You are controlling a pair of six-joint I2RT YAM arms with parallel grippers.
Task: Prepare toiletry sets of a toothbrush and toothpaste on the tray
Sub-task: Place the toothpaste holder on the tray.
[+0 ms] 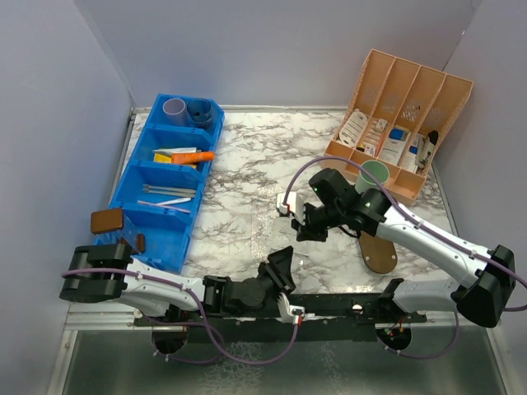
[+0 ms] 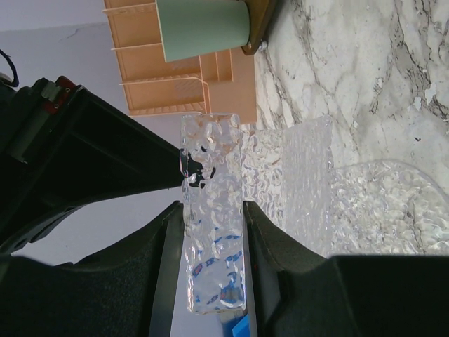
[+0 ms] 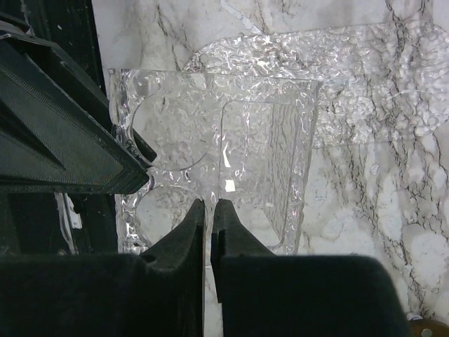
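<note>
1. While the left gripper and right gripper both hold the clear holder mid-way across the surface, well short of the tray, a handover seems underway.
2. Left jaws start to open at its wall; right jaws, nearly closed, pinch its edge.
3. Next, the left must finish releasing.
</note>
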